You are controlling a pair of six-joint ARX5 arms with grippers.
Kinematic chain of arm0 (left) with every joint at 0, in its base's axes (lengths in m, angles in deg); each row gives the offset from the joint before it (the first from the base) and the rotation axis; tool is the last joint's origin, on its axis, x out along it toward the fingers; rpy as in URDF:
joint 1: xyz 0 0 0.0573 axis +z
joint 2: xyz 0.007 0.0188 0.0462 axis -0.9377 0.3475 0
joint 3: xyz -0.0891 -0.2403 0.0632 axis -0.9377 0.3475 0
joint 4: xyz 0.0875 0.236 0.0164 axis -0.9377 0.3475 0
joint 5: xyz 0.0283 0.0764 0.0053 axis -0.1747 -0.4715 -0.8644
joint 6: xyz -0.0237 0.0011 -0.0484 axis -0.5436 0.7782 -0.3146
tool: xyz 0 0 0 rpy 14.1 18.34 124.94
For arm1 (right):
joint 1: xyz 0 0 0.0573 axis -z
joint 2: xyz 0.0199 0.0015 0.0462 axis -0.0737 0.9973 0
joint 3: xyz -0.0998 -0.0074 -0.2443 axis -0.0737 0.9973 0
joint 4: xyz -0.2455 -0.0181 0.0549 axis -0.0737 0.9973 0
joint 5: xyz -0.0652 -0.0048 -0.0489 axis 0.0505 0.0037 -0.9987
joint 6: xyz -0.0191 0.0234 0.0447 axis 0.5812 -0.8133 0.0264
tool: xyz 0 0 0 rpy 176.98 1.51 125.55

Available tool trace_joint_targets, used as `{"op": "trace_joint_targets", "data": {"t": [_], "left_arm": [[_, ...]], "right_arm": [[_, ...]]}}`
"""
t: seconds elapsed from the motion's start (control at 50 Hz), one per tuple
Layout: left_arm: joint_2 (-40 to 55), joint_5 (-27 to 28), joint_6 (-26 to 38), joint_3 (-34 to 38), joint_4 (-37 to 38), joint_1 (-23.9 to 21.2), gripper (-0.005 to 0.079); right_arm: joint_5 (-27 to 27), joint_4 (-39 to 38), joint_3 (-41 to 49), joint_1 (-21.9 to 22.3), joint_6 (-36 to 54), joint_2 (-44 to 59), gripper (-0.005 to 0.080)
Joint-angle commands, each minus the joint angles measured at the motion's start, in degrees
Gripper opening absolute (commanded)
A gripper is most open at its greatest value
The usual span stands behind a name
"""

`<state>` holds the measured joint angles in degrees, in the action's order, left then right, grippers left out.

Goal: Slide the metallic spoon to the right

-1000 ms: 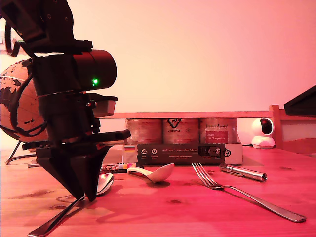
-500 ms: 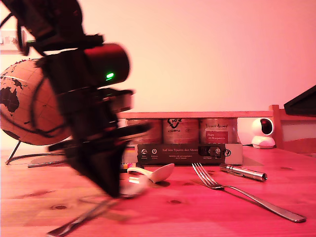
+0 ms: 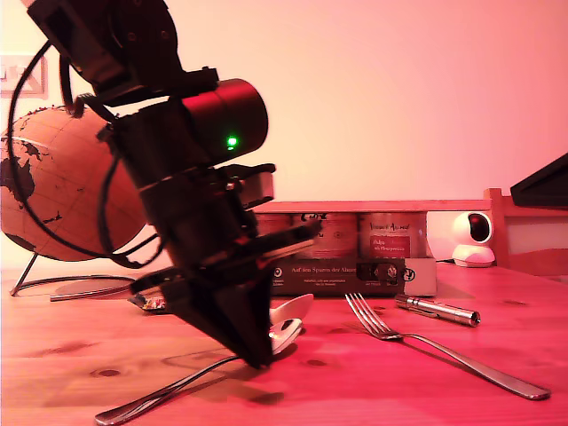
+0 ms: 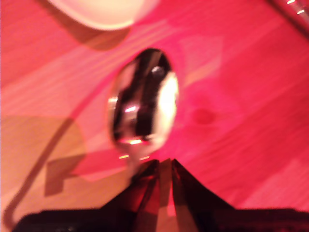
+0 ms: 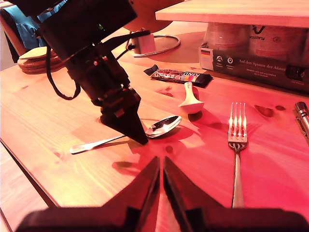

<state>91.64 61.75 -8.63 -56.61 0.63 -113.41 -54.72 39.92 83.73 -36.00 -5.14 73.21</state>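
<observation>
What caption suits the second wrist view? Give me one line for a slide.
My first gripper, shut, presses its tip on the metallic spoon beside the white ceramic spoon and fork.

Shiny silver metallic spoon point(image 3: 286, 335), white ceramic spoon point(image 5: 191, 102), reddish wooden table point(image 3: 373, 382).

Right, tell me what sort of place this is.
Probably a home desk or hobby room rather than a lab: a pinewood tabletop laid with cutlery, a round brown globe on a wire stand, and a small white security camera by the wooden shelf.
</observation>
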Motion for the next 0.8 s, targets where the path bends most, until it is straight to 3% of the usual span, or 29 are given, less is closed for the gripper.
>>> {"op": "trace_joint_targets", "data": {"t": [0.0,0.16,0.56,0.78], "left_arm": [[3.0,0.6,-0.3,0.7,0.4,-1.1,0.0057],[2.7,2.8,-0.6,-1.6,1.2,-1.0,0.0062],[2.4,-0.6,2.3,-8.2,10.2,-0.4,0.0066],[2.4,-5.7,4.0,-10.6,18.5,0.0,0.0259]], "right_arm": [[0.0,-0.5,-0.1,-0.2,0.1,0.3,-0.0012],[0.0,-0.5,-0.1,-0.2,0.1,0.3,-0.0012],[0.0,-0.5,-0.1,-0.2,0.1,0.3,-0.0012],[0.0,-0.5,-0.1,-0.2,0.1,0.3,-0.0012]]}}
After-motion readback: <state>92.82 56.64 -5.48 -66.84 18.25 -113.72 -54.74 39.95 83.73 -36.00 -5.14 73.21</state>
